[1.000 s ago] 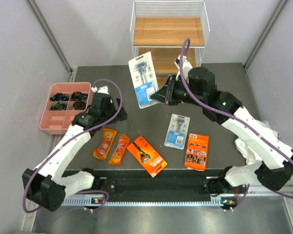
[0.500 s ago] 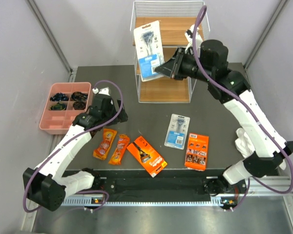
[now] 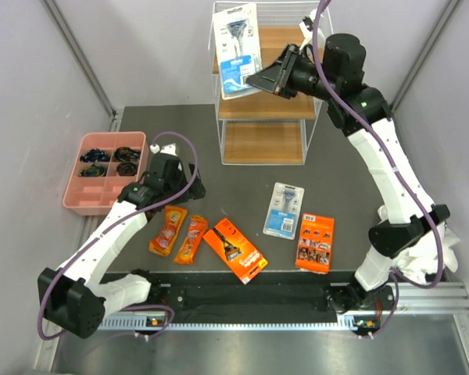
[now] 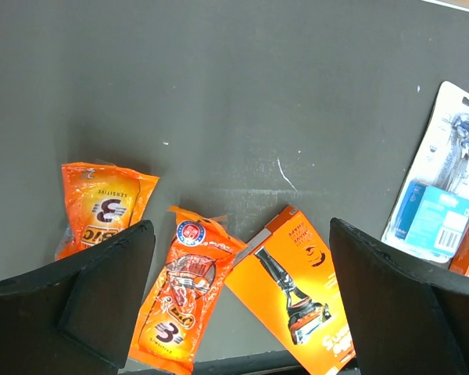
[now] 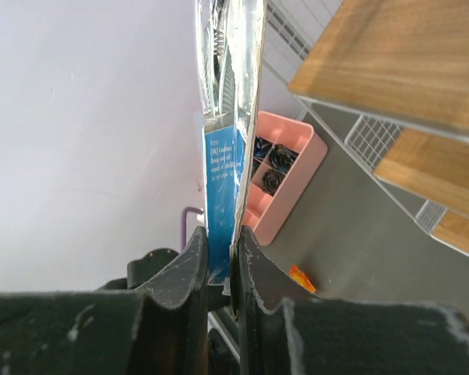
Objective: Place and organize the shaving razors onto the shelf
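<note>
We see the right gripper [image 3: 252, 80] pinching one blister card [image 3: 239, 47] by its blue printed end, with its fingers [image 5: 180, 273] pressed against both faces. The card is held in the air, its long axis nearly up the top view and only slightly tilted. The razor end points away from the arm bases. In that view it overlaps the left front of the shelf [image 3: 277, 107], at the top level. In the right wrist view the card shows edge-on, rising straight out of the fingers, and the wooden boards sit apart from it on the right. We count three boards and six packs: one held and five flat on the table [image 3: 219, 183]. The left pouch [image 3: 167, 230] and right pouch [image 3: 191, 238] lie side by side, long axes running roughly near to far. The single orange-black box [image 3: 234, 250] lies diagonally, far-left to near-right. The second blister card [image 3: 284, 209] points near to far. The one orange card [image 3: 315, 243] sits just beside its near corner, and we cannot tell whether they touch. The left gripper [image 4: 238, 234] hangs over the pouches, jaws spread wide with nothing between them. A pink tray [image 3: 76, 201] sits at the left.
</note>
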Available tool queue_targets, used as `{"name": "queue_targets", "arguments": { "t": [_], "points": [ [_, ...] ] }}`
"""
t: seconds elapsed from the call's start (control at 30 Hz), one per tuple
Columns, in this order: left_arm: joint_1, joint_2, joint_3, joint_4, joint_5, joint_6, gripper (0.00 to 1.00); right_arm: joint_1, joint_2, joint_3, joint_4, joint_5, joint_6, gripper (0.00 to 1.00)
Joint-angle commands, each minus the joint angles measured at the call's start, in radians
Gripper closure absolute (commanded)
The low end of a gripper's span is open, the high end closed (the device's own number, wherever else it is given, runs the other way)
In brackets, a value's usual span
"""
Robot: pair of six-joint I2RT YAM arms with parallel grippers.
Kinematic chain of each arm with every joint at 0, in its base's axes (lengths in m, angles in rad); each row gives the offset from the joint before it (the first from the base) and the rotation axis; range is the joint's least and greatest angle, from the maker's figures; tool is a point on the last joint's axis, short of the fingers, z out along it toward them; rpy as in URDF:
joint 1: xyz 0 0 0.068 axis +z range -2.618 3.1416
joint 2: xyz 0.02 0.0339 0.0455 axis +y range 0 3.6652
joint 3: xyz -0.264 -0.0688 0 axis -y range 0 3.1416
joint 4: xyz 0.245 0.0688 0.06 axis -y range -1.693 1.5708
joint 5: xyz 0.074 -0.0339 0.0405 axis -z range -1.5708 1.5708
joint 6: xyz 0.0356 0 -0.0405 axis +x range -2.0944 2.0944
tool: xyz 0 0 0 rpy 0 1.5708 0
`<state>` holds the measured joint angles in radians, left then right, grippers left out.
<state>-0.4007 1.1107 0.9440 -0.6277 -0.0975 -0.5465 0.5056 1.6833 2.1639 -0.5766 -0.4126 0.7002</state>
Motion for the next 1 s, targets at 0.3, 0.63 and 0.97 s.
{"name": "queue_targets", "arguments": {
  "t": [0.3, 0.63, 0.97],
  "points": [
    [0.000, -0.009, -0.019, 0.056, 0.032, -0.009, 0.03, -0.124, 0.153, 0.163, 0.247, -0.149, 0.235, 1.00],
    [0.000, -0.012, -0.031, 0.054, 0.039, -0.010, 0.03, -0.124, 0.184, 0.192, 0.242, -0.152, 0.252, 1.00],
    [0.000, -0.015, -0.042, 0.060, 0.048, -0.020, 0.03, -0.121, 0.217, 0.189, 0.225, -0.127, 0.309, 1.00]
  ]
}}
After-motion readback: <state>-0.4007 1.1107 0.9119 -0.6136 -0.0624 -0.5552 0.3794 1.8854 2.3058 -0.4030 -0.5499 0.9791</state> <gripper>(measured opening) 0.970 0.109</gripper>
